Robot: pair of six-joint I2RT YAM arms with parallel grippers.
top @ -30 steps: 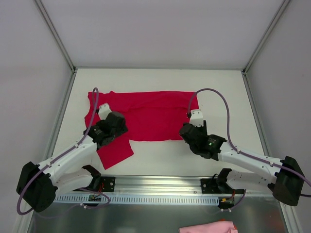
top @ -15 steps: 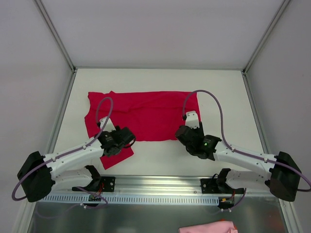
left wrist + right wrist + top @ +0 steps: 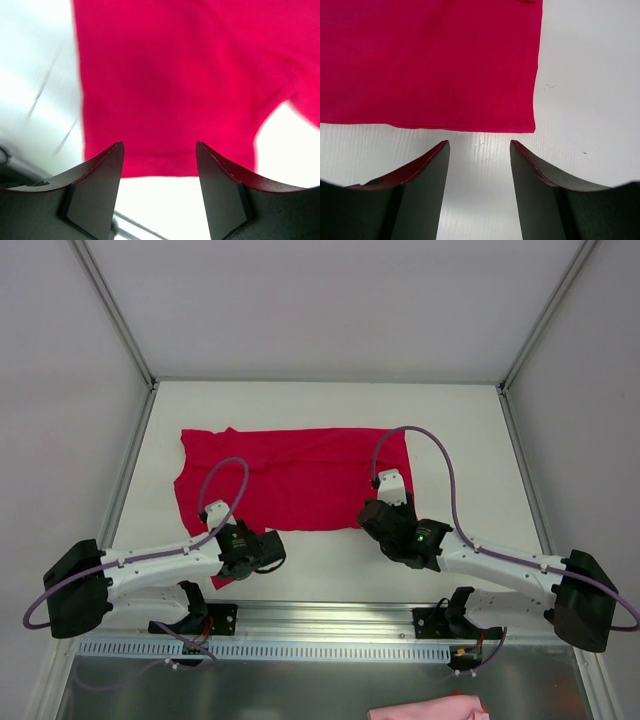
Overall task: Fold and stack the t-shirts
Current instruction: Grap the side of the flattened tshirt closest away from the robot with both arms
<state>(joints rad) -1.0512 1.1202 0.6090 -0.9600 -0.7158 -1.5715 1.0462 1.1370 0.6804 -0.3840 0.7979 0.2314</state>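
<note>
Top external view: red t-shirt (image 3: 300, 475) is spread flat mid-frame on white table (image 3: 330, 405) | left wrist view: left gripper (image 3: 159, 145) is seen spread above the t-shirt's lower-left edge, nothing pinched | right wrist view: right gripper (image 3: 479, 142) is seen spread over bare table just below the hem corner, nothing pinched

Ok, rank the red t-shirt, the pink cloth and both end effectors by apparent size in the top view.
1. Red t-shirt, clearly largest.
2. Left end effector and right end effector: look alike.
Pink cloth: cut off by the frame edge; its visible strip roughly matches them, so unranked.
</note>
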